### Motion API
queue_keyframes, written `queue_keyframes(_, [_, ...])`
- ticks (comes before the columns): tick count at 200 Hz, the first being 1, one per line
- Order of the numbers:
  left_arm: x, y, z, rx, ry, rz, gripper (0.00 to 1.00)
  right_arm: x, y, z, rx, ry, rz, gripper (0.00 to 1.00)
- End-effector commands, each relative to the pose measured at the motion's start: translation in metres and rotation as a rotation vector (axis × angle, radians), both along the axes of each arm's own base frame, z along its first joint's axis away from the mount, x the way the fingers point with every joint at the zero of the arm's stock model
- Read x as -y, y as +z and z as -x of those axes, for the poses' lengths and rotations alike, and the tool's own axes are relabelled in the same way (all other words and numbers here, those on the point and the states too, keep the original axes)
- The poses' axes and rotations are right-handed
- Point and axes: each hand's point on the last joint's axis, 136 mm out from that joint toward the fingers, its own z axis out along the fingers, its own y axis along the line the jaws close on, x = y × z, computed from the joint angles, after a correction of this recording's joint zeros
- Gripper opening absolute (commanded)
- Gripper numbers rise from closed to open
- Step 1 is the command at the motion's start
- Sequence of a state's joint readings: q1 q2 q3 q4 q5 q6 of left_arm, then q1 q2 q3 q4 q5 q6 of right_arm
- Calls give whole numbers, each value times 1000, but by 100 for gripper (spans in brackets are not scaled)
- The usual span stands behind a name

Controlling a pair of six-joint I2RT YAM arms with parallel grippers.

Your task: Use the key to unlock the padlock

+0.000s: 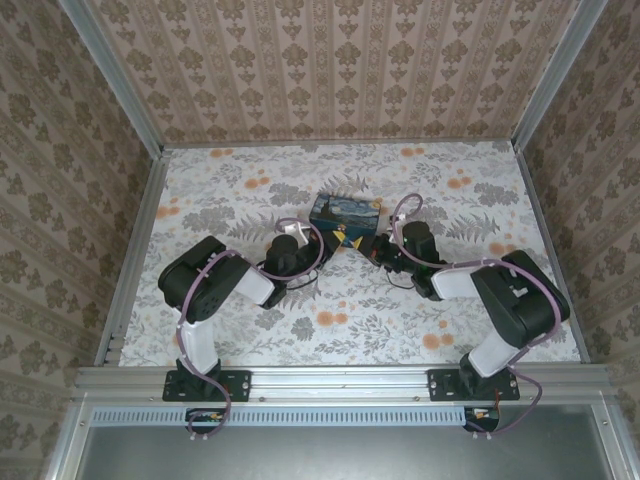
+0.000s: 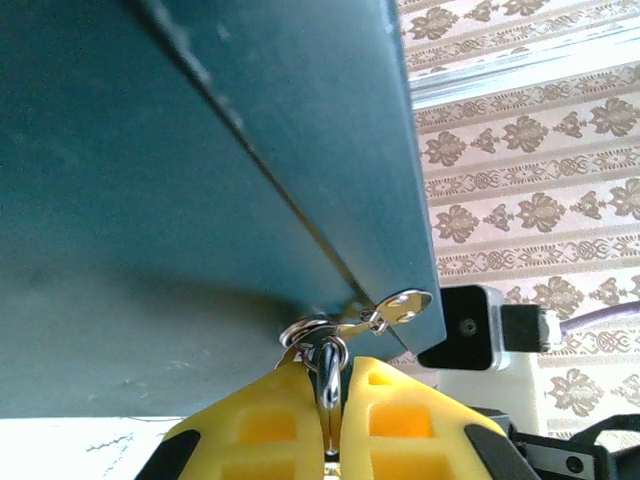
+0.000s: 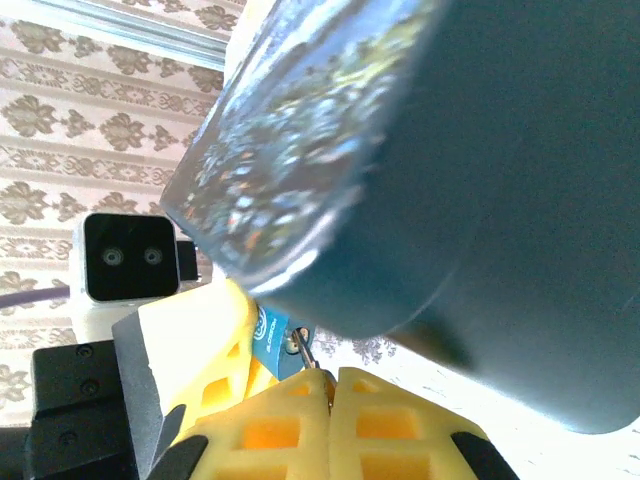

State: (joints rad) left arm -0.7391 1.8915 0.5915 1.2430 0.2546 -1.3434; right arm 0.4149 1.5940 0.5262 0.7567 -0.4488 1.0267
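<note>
**Fig.** Key meets lock at the near face of the painted box (image 1: 345, 211), which sits mid-way across the table (image 1: 250, 330) w/ the arms converging on it from left and right. We read the L gripper (image 2: 328, 395) as pinched fully together on the padlock (image 2: 327, 372). Its silvery shackle runs up from between the yellow pads (image 2: 270, 425) to the ring of the hasp (image 2: 400, 305) on the box's edge. Gripping the lock this way stops it swinging on the hasp and, we judge, presents its keyway to the R arm. Seen from the R wrist, the padlock (image 3: 268, 337) is a small blue-labelled block tucked under the box's rounded corner. The R gripper (image 3: 330, 382) is likewise closed tight, w/ the key (image 3: 299, 347) nipped at the very fingertips so its thin shaft sticks out up-left toward the lock. Key tip and lock look touching or nearly so; we cannot tell whether the blade is in the keyway. Our judgement: insertion stage. Next the key needs seating, then a twist, w/ the L grip resisting the turn. Risk: so slim a key may pivot in the soft pads.
</note>
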Motion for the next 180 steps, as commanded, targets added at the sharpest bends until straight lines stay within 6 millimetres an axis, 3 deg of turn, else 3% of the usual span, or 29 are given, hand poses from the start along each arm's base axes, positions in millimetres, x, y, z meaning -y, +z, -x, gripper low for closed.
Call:
queue_keyframes(1, [24, -5, 29, 1, -158, -18, 0, -11, 60, -4, 281, 81, 75, 0])
queue_keyframes(40, [25, -5, 28, 0, -160, -16, 0, -20, 75, 1, 298, 133, 10, 0])
queue_keyframes(77, [27, -7, 28, -2, -171, -24, 0, -30, 90, -8, 204, 101, -278, 0])
queue_keyframes(99, [26, -10, 29, -6, -172, -32, 0, -30, 97, -16, 185, 90, -352, 0])
queue_keyframes(152, [24, -14, 29, -17, -171, -42, 0, -26, 75, -11, 197, 157, 2, 0])
queue_keyframes(180, [24, -15, 27, -24, -173, -29, 0, -23, 69, -8, 256, 191, 90, 0])
